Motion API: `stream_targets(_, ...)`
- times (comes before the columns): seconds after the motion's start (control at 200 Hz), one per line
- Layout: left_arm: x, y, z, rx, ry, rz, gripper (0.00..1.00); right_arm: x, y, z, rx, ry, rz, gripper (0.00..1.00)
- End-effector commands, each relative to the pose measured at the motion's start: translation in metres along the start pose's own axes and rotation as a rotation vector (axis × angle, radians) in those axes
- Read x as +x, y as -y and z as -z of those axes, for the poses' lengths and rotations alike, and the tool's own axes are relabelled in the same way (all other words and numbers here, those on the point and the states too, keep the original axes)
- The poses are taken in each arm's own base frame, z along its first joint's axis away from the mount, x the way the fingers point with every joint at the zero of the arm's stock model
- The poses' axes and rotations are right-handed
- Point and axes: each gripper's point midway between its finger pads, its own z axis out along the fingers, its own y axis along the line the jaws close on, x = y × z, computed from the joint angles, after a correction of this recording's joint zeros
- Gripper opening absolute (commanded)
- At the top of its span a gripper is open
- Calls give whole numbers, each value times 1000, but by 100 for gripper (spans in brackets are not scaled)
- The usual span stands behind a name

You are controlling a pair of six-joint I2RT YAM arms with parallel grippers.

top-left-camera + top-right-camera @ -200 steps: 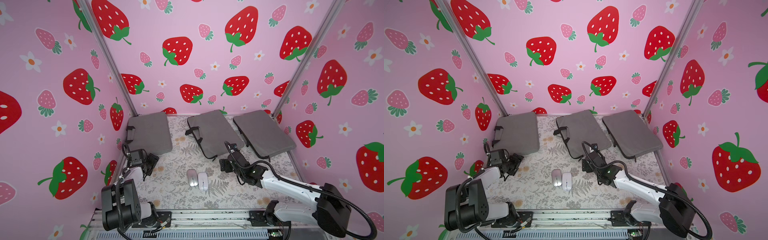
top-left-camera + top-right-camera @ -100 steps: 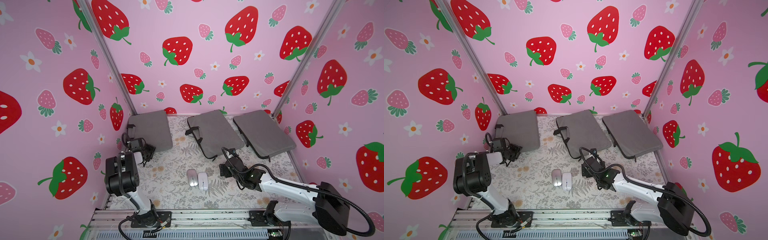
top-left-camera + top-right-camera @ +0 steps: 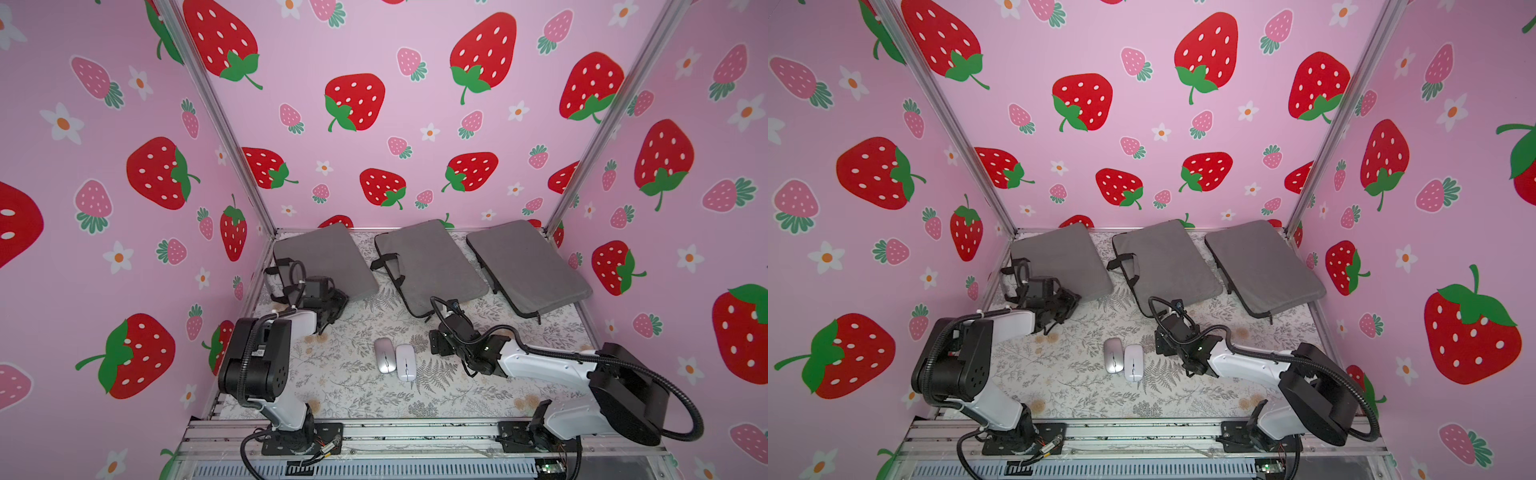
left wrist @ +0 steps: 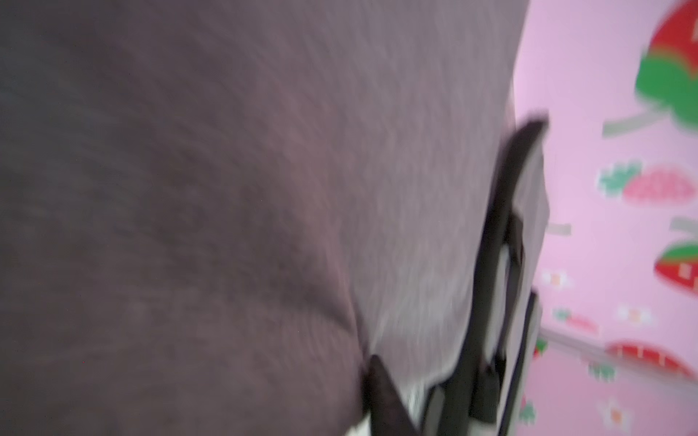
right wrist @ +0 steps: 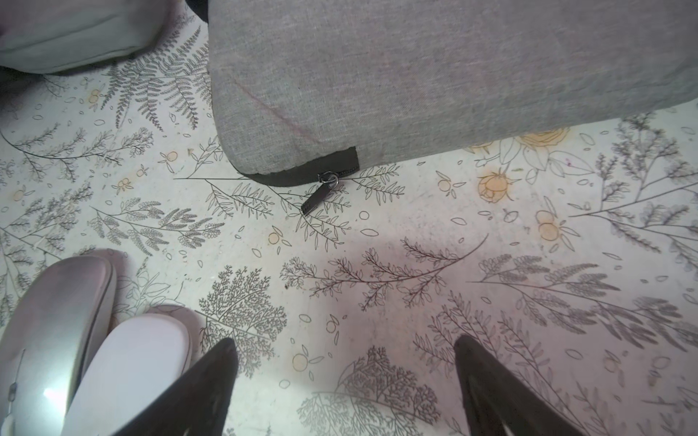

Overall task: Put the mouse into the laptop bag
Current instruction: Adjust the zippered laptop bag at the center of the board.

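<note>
Two mice lie side by side mid-table, a silver mouse [image 3: 384, 355] [image 3: 1113, 355] [image 5: 56, 309] and a white mouse [image 3: 406, 362] [image 3: 1133, 362] [image 5: 132, 370]. Three grey laptop bags lie at the back: left bag [image 3: 324, 257], middle bag [image 3: 428, 262] and right bag [image 3: 523, 266]. My right gripper [image 3: 438, 341] [image 5: 345, 343] hangs open and empty just right of the white mouse, facing the middle bag's zipper pull [image 5: 317, 196]. My left gripper [image 3: 332, 303] is pressed against the left bag's near edge. The blurred left wrist view shows grey fabric [image 4: 226, 188] and only one finger [image 4: 377, 377].
Black handles [image 3: 282, 274] stick out of the left bag toward the left wall. Pink strawberry walls [image 3: 374, 124] close in the floral table [image 3: 353, 399] on three sides. A metal rail [image 3: 415, 432] runs along the front edge.
My left arm has lifted its elbow and swung its gripper right along the left bag's near edge. My right gripper has slid left toward the mice, still open.
</note>
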Motion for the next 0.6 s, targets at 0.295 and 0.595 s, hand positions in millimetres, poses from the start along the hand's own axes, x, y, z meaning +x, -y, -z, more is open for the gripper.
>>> stream_targets(0.295,42,57,80,114,-17,-203,99,-25,-44,-22,-100,20,16,90)
stream_targets(0.595,-29,-48,150,-61,226,-39,99,-28,-144,-40,-275,7,257,82)
